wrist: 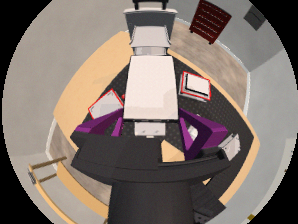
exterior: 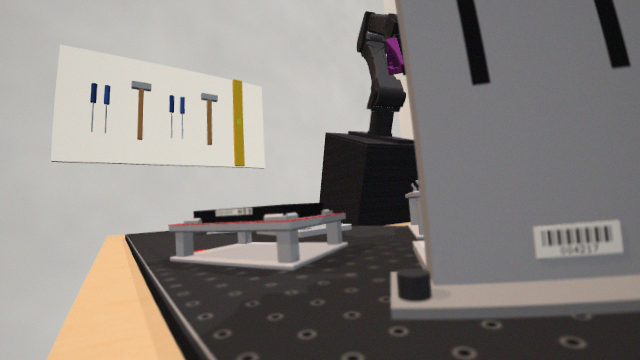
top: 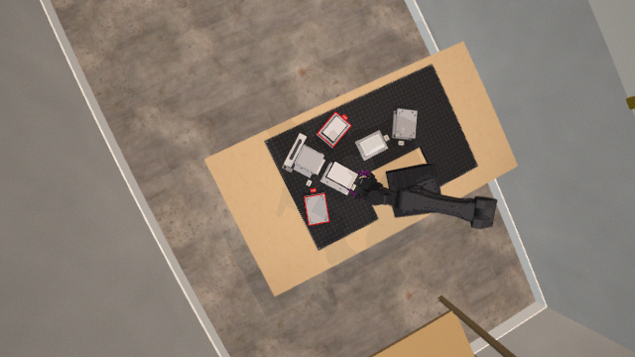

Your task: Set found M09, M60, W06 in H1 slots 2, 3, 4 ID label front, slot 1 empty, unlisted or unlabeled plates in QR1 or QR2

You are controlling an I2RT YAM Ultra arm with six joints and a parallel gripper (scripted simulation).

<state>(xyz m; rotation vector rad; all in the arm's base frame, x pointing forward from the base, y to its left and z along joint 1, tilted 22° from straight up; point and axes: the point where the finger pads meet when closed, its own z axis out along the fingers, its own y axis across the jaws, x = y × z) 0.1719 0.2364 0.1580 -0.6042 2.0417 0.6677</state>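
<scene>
A plate with a white top (top: 341, 175) (wrist: 150, 87) lies level between the fingers of my gripper (top: 354, 182) (wrist: 150, 111), which is shut on its sides. It is held above a grey nest (top: 330, 185) (wrist: 150, 129) in front of H1. No ID label is readable on it. The hotel H1 (top: 310, 161) (wrist: 150, 36) is beyond the plate; its top hides most of its slots. One red-rimmed quarantine nest (top: 333, 145) holds a dark-sided plate (top: 334, 127) (exterior: 270, 211) (wrist: 197, 82). The other red-rimmed nest (top: 317, 209) (wrist: 106, 105) is empty.
A grey nest (top: 364, 155) at the middle right seems to bear a pale plate (top: 372, 144). A grey station (top: 405, 124) (wrist: 230, 146) with a flat top is farther right. H1's tall back panel (exterior: 500, 175) blocks the right side of the exterior view.
</scene>
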